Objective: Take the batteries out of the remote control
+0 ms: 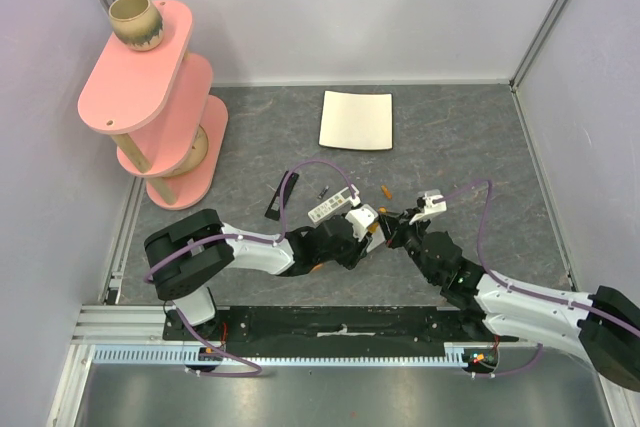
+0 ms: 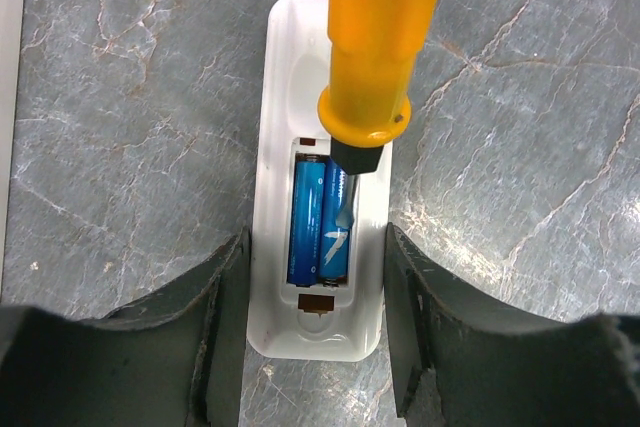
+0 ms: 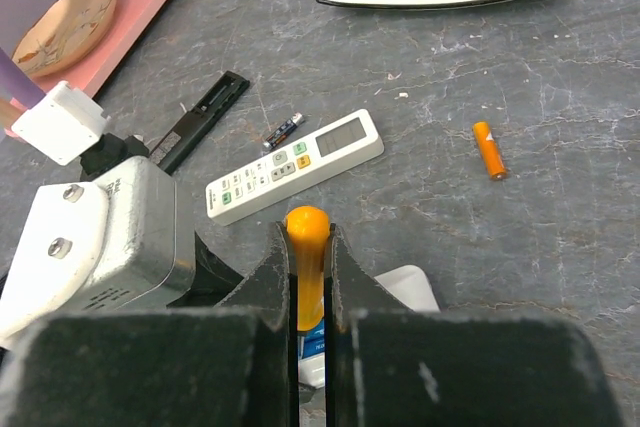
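Observation:
The white remote control [image 2: 280, 97] lies back-up on the grey table, its battery bay open. Two blue batteries [image 2: 305, 217] sit side by side in the bay. My left gripper [image 2: 316, 247] is shut on the remote's bay end, one finger against each long side. My right gripper [image 3: 308, 237] is shut on an orange-handled screwdriver [image 3: 307, 267], whose tip [image 2: 345, 209] rests on the right-hand cell. One orange battery [image 3: 489, 149] lies loose on the table further out, also visible from above [image 1: 386, 190]. Both grippers meet at mid-table [image 1: 375, 227].
A second white remote [image 3: 295, 165], buttons up, lies just beyond the grippers. Beside it are a small dark cell [image 3: 284, 131] and a flat black bar [image 3: 200, 122]. A white square plate [image 1: 357, 119] sits at the back. A pink tiered shelf [image 1: 150, 77] stands at the left.

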`<state>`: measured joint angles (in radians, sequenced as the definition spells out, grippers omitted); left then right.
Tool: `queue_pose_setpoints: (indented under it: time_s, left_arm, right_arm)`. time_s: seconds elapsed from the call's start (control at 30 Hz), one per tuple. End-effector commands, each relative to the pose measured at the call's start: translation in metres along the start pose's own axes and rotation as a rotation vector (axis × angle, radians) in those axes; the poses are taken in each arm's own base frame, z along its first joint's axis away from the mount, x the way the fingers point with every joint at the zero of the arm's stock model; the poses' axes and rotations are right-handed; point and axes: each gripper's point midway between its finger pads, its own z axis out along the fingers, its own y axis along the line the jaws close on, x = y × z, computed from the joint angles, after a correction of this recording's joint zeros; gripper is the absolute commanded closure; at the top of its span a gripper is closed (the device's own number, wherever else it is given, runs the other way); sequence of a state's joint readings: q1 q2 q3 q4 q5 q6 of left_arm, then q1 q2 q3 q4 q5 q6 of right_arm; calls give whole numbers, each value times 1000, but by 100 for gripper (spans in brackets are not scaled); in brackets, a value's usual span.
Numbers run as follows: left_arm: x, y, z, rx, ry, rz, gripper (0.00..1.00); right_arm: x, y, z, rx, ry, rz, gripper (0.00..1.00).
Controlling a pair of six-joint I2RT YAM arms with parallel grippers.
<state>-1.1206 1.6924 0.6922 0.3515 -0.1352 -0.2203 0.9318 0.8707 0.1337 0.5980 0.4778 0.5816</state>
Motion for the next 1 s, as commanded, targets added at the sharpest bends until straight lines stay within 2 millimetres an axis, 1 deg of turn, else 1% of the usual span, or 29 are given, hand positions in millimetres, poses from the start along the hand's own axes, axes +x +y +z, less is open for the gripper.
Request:
queue_pose_setpoints:
  time_s: [0.0,0.03,0.07,0.1,0.13,0.2,0.37,0.4,0.47,0.53,0.57,0.67,0.7,0.73,0.77,0.83,0.87,0.97]
  left_arm:
    - [61,7,-11,-14,198,-39,56]
    - [58,7,-13,-10,190,-38,45]
    - [55,6,-14,-6,181,-36,37]
    - [54,6,-15,-2,174,-36,27]
    - [52,6,-18,-1,162,-37,23]
    - [50,7,-22,-3,151,-35,18]
    - [51,7,-29,5,148,-33,16]
    - [55,8,-30,6,154,-32,17]
    - [58,8,-30,9,155,-31,18]
    - [61,5,-29,30,154,-21,24]
    - [62,4,-29,35,157,-21,30]
    - [69,1,-25,55,180,-12,39]
    - [72,0,-25,61,188,-13,47]
    - [73,-1,-24,67,188,-13,51]
    - [73,-1,-23,69,188,-13,60]
    - [74,-2,-24,72,191,-17,67]
    - [75,-1,-24,72,194,-15,72]
    - [76,-1,-24,70,195,-16,74]
  right_arm:
    - [6,-4,0,23,55,-70,100]
    - [4,-4,0,26,55,-73,100]
    - [4,-4,1,26,51,-77,100]
    - [2,-3,1,26,47,-74,100]
    - [2,-3,1,30,48,-75,100]
    - [-1,-2,2,27,42,-72,100]
    - [-4,-1,1,26,36,-71,100]
    - [-5,0,1,24,36,-68,100]
    - [-7,0,2,26,33,-69,100]
    - [-8,0,1,26,30,-71,100]
    - [-8,0,1,28,30,-74,100]
    - [-12,-1,1,34,23,-88,100]
    - [-14,-1,1,40,18,-93,100]
    - [-15,-1,1,42,18,-98,100]
    - [-16,-2,1,42,16,-106,100]
    - [-18,-2,2,47,11,-114,100]
    - [-19,-2,2,48,9,-116,100]
    - [-25,0,3,50,-7,-118,100]
